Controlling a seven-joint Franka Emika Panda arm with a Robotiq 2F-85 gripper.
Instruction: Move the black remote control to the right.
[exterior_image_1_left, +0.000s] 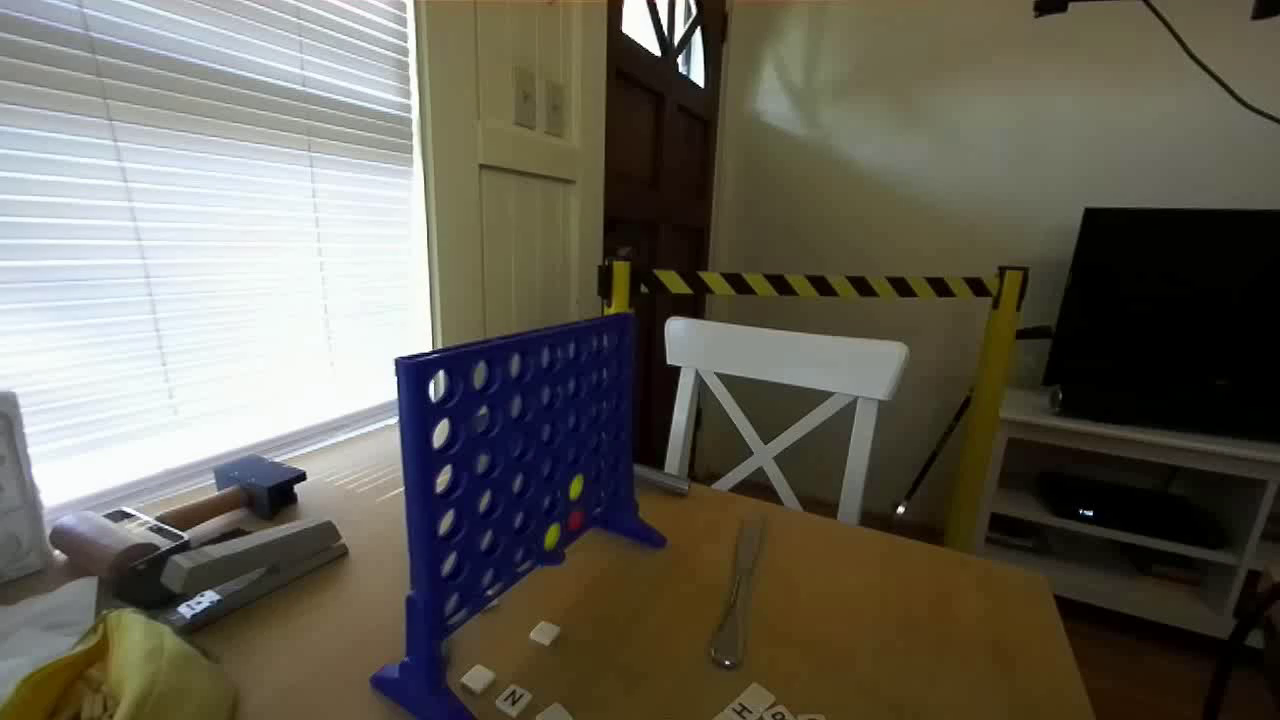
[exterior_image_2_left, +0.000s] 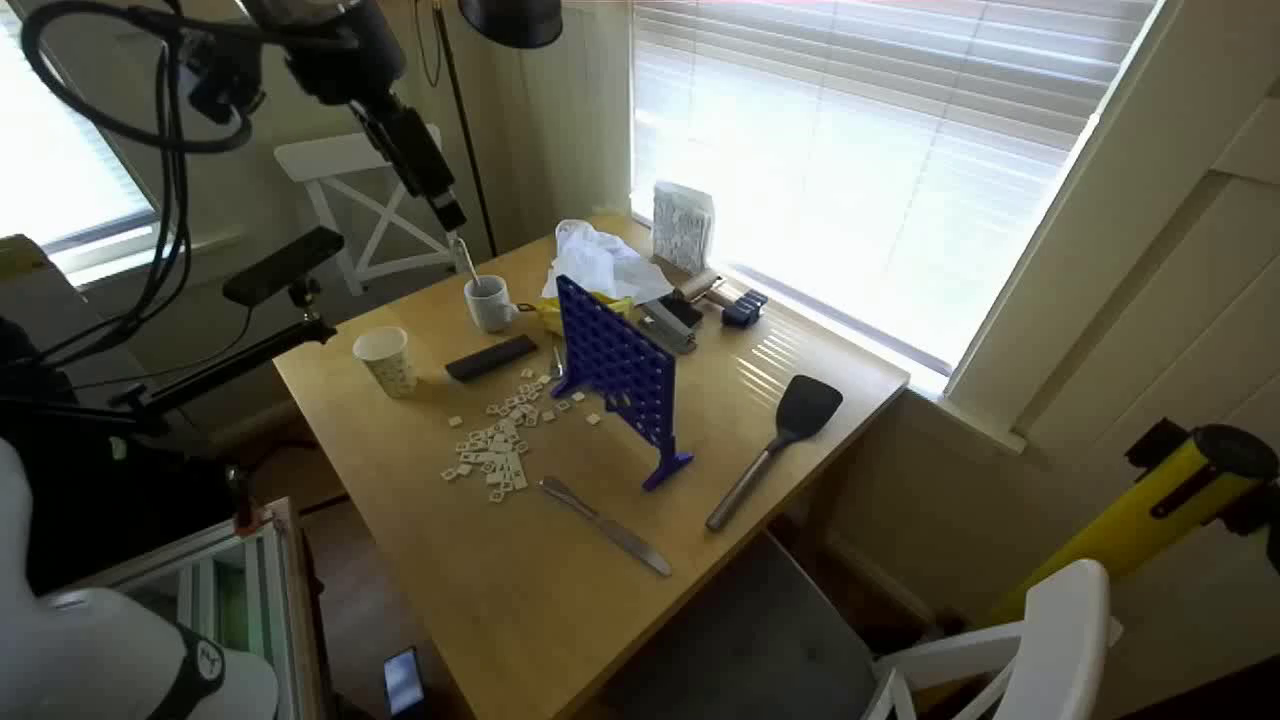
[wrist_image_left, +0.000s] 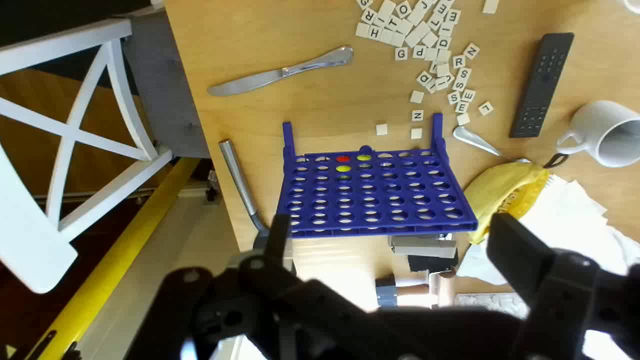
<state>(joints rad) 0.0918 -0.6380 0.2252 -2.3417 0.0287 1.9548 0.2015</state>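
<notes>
The black remote control (exterior_image_2_left: 491, 358) lies flat on the wooden table in an exterior view, between a paper cup and a white mug. In the wrist view the black remote control (wrist_image_left: 542, 85) lies at the upper right, beside the mug and the letter tiles. It is out of view in the remaining exterior view. My gripper (wrist_image_left: 392, 225) is open and empty, its fingers wide apart in the wrist view. In an exterior view my gripper (exterior_image_2_left: 455, 215) hangs well above the table, apart from the remote. Its fingers look like one dark shape from there.
A blue upright grid frame (exterior_image_2_left: 615, 360) stands mid-table. Around it are letter tiles (exterior_image_2_left: 490, 450), a knife (exterior_image_2_left: 605, 525), a spatula (exterior_image_2_left: 770, 460), a white mug (exterior_image_2_left: 490, 304) with a utensil, a paper cup (exterior_image_2_left: 388, 362), a yellow pouch (wrist_image_left: 492, 192) and a stapler (exterior_image_1_left: 255, 560).
</notes>
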